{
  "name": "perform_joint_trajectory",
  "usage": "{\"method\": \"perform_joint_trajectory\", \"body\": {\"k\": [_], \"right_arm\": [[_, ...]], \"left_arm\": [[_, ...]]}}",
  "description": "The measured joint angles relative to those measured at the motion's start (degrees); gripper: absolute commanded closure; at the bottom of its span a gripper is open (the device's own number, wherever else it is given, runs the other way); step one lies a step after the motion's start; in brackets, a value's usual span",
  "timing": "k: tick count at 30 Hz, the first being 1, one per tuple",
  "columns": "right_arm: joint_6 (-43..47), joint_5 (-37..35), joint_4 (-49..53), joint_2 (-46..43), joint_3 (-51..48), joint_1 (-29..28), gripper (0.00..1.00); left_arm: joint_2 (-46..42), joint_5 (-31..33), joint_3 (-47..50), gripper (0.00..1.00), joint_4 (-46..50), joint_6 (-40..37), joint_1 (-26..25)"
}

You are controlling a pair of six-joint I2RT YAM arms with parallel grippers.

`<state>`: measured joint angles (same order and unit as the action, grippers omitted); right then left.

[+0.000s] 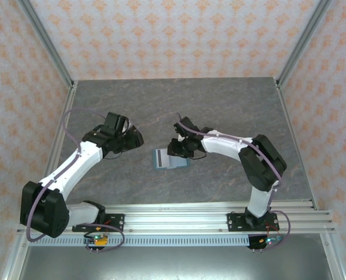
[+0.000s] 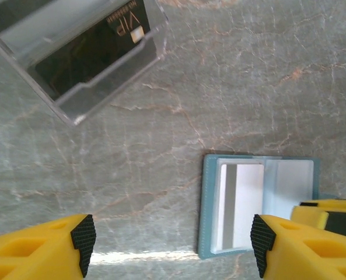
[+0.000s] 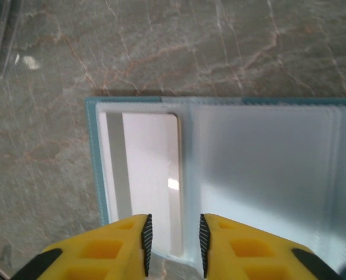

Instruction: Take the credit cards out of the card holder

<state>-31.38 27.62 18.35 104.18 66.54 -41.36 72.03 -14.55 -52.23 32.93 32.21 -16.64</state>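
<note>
The soft teal folding card holder (image 1: 171,160) lies open in the middle of the grey stone tabletop (image 1: 231,105). Its pale white card (image 3: 152,169) points its long side at the nearer right gripper (image 3: 173,239), whose fingers are nearly together; I cannot tell if they pinch it. The left gripper (image 2: 171,245) hangs wide apart, further left.

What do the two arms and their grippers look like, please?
The left arm and right arm have white links, black joints and a thin purple cable. The gripper fingers are yellow blocks with black ribbed pads.

Lying open on marbled surface (image 3: 219,46): teal card holder (image 3: 266,175), pale card (image 3: 152,169) in left pocket; pincer (image 3: 173,239) at near edge, jaws narrowly apart.
</note>
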Motion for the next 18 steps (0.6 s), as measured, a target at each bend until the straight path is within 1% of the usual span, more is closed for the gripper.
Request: {"method": "perform_joint_trajectory", "body": {"k": [5,8,11,18], "right_arm": [[-0.1,0.8,0.1,4.0,3.2,0.0,0.74],[0.0,1.0,0.4,5.9,3.8,0.0,0.78],[0.3,1.3,1.0,6.8,4.0,0.0,0.81],[0.7,2.0,1.2,7.1,4.3,0.3,0.82]], "left_arm": [[2.3,1.6,0.2,0.32,-2.4,3.9,-4.4],[4.4,3.4,0.2,0.39,-3.3,6.2,-6.6],[4.5,5.0,1.7,0.45,-6.2,8.9,-8.2],[4.8,5.0,5.5,0.64,-13.0,13.6,-10.0]]}}
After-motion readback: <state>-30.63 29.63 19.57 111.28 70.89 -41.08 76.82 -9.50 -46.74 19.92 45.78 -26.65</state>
